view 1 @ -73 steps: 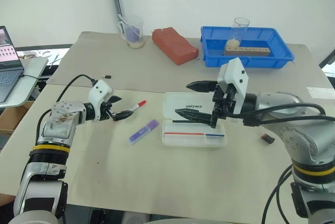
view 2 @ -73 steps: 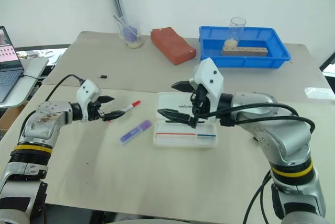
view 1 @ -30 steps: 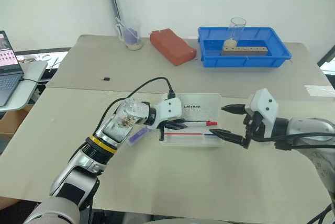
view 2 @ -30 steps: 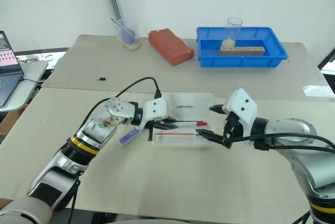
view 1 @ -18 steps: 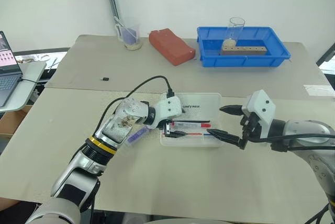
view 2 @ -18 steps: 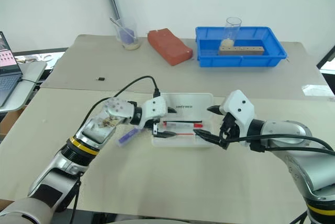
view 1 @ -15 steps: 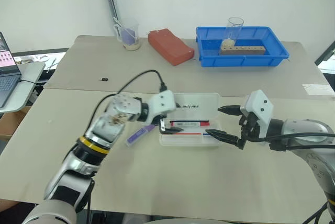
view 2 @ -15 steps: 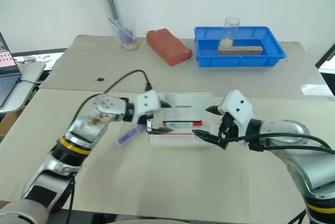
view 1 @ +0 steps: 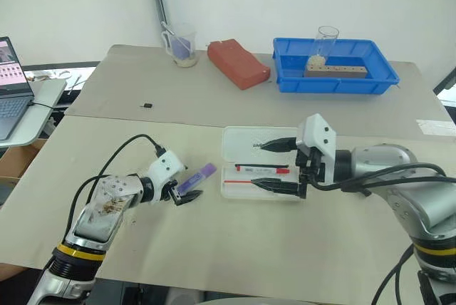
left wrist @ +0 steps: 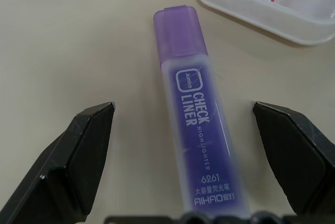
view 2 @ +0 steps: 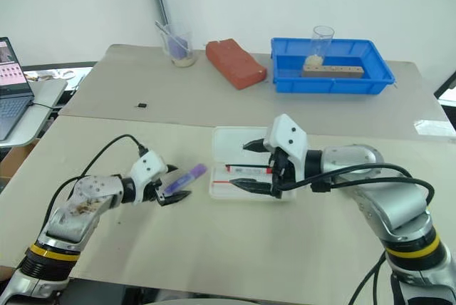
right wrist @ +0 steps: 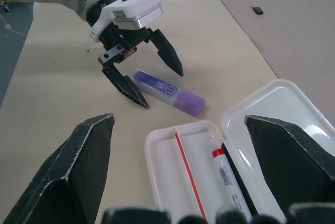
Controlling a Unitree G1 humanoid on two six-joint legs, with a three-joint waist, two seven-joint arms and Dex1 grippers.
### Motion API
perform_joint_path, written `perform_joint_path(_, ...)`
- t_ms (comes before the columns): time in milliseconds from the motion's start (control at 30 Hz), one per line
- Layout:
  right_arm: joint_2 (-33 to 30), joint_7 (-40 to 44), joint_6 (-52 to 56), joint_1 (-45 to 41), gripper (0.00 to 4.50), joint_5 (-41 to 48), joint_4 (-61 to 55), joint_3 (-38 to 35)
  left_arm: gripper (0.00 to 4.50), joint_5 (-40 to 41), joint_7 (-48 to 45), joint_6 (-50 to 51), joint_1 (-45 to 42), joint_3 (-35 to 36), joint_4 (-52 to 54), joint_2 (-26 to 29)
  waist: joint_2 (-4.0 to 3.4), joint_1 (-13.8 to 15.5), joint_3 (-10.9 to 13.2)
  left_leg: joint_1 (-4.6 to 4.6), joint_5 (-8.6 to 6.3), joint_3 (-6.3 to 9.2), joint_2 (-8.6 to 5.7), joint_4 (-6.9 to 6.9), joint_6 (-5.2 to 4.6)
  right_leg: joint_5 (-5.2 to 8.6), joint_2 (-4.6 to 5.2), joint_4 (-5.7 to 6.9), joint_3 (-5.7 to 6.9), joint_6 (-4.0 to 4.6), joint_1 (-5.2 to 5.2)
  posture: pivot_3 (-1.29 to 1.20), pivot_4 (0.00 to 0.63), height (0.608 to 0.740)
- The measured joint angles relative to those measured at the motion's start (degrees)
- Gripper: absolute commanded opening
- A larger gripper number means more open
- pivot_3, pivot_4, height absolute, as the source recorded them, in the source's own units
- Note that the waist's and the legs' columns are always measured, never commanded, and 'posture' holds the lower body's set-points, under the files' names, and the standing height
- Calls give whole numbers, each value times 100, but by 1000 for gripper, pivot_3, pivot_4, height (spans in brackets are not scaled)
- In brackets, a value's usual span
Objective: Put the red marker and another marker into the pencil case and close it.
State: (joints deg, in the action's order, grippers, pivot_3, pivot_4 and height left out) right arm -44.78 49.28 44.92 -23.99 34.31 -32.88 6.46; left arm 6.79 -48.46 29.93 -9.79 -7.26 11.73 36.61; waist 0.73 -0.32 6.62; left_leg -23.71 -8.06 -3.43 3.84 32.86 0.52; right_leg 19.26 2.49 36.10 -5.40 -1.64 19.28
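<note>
My left gripper [view 1: 187,192] sits low over the table [view 1: 235,248], reaching in from the left, fingers spread wide with one on each side of the purple marker [left wrist: 198,121]. The marker lies flat between them; I see no contact on either side. Its cap end points away from the gripper toward the case [view 1: 262,163], which is just beyond it.

My right gripper [view 1: 276,164] reaches in from the right, pointing left and slightly down, and hovers above the open case, also spread wide and holding nothing. One finger is over the lid half, the other over the tray half.

I count two markers: the purple one on the table, and the red marker [right wrist: 226,170] lying inside the case tray. A thin red stick [right wrist: 189,174] also lies in the tray beside it. One case, lid open flat.

Further off beyond both grippers: a blue bin [view 1: 335,65] holding a clear glass [view 1: 322,45], a red brick [view 1: 238,62], and a beaker [view 1: 181,43]. A small black piece [view 1: 147,105] lies alone on the table. Nothing stands between the left gripper and the case.
</note>
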Motion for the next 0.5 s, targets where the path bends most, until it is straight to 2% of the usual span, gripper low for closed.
perform_joint_path(33,0,26,0,0,4398,-5,16,2,3676,20,0,-3,40,3,19,1,0,-5,-2,3,0,0,0,-2,0,0,0,0,-1,2,-1,0,150,740)
perform_joint_path(200,0,68,-1,1,4398,-38,36,1,1133,179,-14,76,141,7,126,49,-4,-44,-5,6,1,2,2,-12,-1,3,-7,11,-1,14,-7,0,150,740)
perform_joint_path(233,0,69,-1,1,4398,-39,36,1,902,192,-14,108,141,22,134,79,-4,-47,-5,5,1,2,2,-12,-1,3,-10,12,0,15,-6,0,150,740)
perform_joint_path(367,-1,67,-1,32,4398,-42,36,-8,923,236,-22,151,113,85,147,253,-2,-56,-3,1,1,0,2,-12,-1,4,-11,10,-4,16,-5,0,150,740)
perform_joint_path(500,-189,53,1,483,4398,-31,-12,-278,923,305,-443,-150,-24,173,777,812,7,-18,2,-4,0,-4,4,-14,0,6,1,1,4,14,5,0,150,740)
